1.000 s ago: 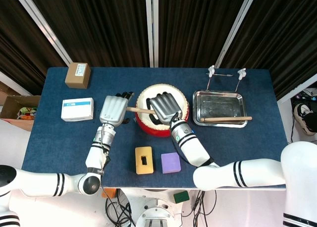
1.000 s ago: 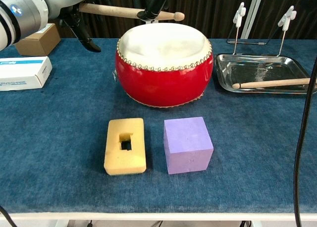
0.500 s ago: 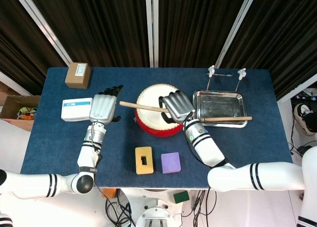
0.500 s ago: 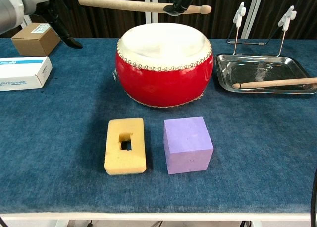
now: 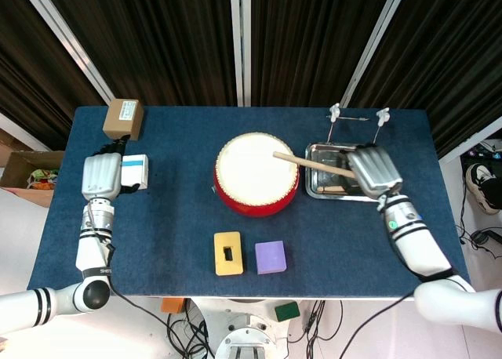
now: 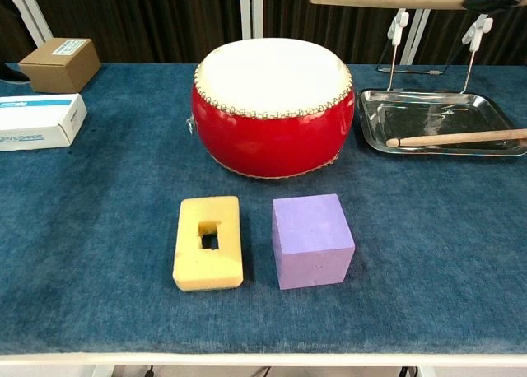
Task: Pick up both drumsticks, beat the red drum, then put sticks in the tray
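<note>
Stainless steel is where this ends: the tray [image 5: 376,159] sits just right of the red drum [image 5: 256,173] on the table [image 5: 172,218], and one drumstick [image 6: 457,137] already lies along its front edge. The right hand [image 5: 373,171] hovers above that tray with its fingers curled round the second drumstick [image 5: 312,164], which it holds roughly level, the free end reaching back over the right rim of the drum. From the chest view the stick rides well above the tray, so the step in hand looks like the set-down. To my eye the thing to get right is the angle: the stick lies slantwise to the tray, and if it is lowered as it is, the far end may catch the drum or the tray's left wall. I would carry the hand further right of the drum, turn the stick to lie along the tray beside the one already there, lower it close to the metal, and only then ease the fingers apart so it does not bounce or roll out. The left hand [image 5: 102,175] hangs far left of the drum, beside the white box [image 5: 133,172], holding nothing; how its fingers lie I cannot tell.
</note>
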`<state>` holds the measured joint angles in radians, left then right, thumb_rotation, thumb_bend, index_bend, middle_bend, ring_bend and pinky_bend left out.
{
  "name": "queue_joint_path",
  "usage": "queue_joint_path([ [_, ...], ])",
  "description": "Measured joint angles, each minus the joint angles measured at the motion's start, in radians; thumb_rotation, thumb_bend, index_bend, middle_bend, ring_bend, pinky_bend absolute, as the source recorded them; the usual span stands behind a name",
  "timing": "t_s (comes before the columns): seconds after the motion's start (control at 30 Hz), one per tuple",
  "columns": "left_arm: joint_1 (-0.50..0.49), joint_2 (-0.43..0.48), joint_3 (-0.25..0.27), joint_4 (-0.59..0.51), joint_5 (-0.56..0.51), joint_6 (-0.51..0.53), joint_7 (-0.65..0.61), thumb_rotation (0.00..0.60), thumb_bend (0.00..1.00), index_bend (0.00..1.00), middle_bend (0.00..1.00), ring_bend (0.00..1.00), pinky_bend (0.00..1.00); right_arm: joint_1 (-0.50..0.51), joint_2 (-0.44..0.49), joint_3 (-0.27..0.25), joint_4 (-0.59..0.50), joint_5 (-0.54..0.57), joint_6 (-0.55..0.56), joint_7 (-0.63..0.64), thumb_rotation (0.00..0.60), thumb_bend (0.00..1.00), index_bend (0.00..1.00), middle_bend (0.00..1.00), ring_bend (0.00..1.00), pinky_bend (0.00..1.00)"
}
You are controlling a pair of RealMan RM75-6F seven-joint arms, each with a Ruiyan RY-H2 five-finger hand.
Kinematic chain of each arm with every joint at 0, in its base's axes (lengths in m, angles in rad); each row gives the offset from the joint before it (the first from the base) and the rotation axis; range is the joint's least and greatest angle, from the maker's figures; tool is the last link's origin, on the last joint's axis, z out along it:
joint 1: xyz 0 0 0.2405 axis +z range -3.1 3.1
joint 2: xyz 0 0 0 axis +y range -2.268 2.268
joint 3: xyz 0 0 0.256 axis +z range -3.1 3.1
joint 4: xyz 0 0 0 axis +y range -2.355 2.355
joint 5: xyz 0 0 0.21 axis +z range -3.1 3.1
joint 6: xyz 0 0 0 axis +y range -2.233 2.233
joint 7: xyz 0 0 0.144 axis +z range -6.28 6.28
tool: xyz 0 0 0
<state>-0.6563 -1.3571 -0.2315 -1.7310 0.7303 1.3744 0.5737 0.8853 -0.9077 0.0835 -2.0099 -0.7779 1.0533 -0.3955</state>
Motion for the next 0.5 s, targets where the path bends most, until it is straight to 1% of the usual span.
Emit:
queue_joint_path([
  [0.1,0.041,0.015,0.011,0.012,0.015,0.009,-0.050,0.600,0.00,0.11,0.18,0.22,0.38,-0.065,0.057,-0.039,0.026,-0.055,-0.036,0.065,0.600,0.68,0.74,0.63,0.38,0.36],
  [0.23,0.093,0.028,0.023,0.026,0.040,0.019,-0.112,0.600,0.00,0.11,0.18,0.22,0.38,-0.101,0.069,-0.068,0.095,-0.085,-0.089,0.100,0.600,0.68,0.74,0.63,0.38,0.36],
  [0.33,0.120,0.031,0.028,0.032,0.053,0.023,-0.139,0.600,0.00,0.11,0.18,0.22,0.38,-0.110,0.045,-0.082,0.165,-0.093,-0.132,0.101,0.600,0.68,0.74,0.63,0.38,0.36],
  [0.5,0.141,0.023,0.028,0.033,0.062,0.017,-0.159,0.600,0.00,0.11,0.18,0.22,0.38,-0.104,-0.065,-0.088,0.310,-0.092,-0.192,0.080,0.600,0.68,0.74,0.63,0.38,0.38],
])
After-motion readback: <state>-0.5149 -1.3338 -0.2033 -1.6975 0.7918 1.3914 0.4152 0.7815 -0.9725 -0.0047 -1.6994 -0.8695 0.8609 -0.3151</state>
